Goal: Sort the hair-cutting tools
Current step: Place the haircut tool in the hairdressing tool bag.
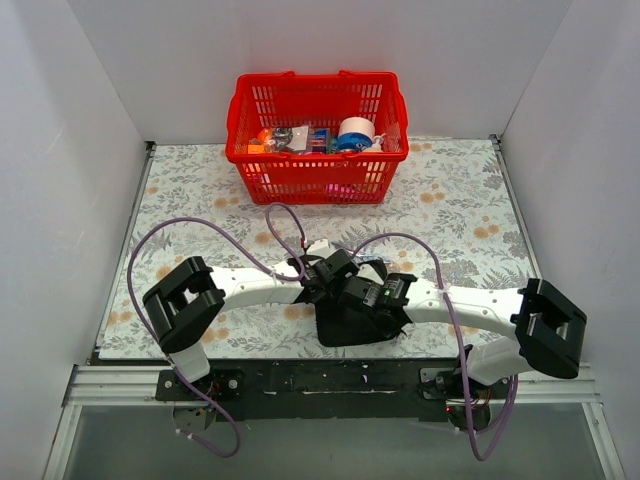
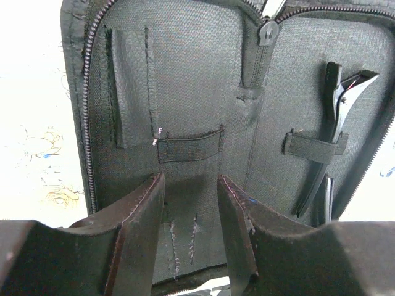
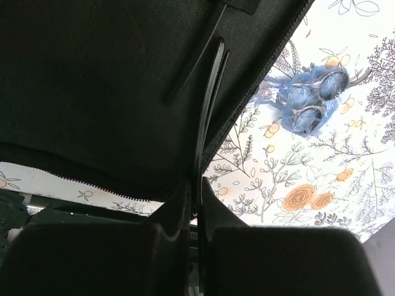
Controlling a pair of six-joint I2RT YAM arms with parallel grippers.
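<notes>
1. The right gripper (image 3: pixel 194 185) is pressed together on the near end of the slim black hair clip, pinching it edge-on. The clip runs straight ahead from the fingertips, across the zip edge and onto the lining of the open pouch (image 3: pixel 92 80). Held by its near end, the clip's free length can probably be fed into the pouch while the fingers stay outside.
2. The left gripper (image 2: pixel 191 182) is spread partway with nothing between its fingers, and it hangs low over the pouch's middle panel. I judge it is there to keep the pouch flat and open. Whether it touches the fabric I cannot tell.
3. Ahead and to the right of the left fingers, a black clip (image 2: pixel 335 111) sits tucked under an elastic strap (image 2: pixel 308 147). The strap crosses its shaft and pins it against the lining.
4. Directly ahead of the left fingers is a second elastic band with nothing under it, a likely home for another tool.
5. The scissors (image 3: pixel 311 98) lie ahead and to the right of the right gripper on the floral tablecloth (image 3: pixel 296 179). They are near the pouch's edge but outside it, bunched together with their blue loops overlapping, and not yet stowed.
6. The red basket (image 1: pixel 315 78) stands far beyond both grippers, well apart from the work.
</notes>
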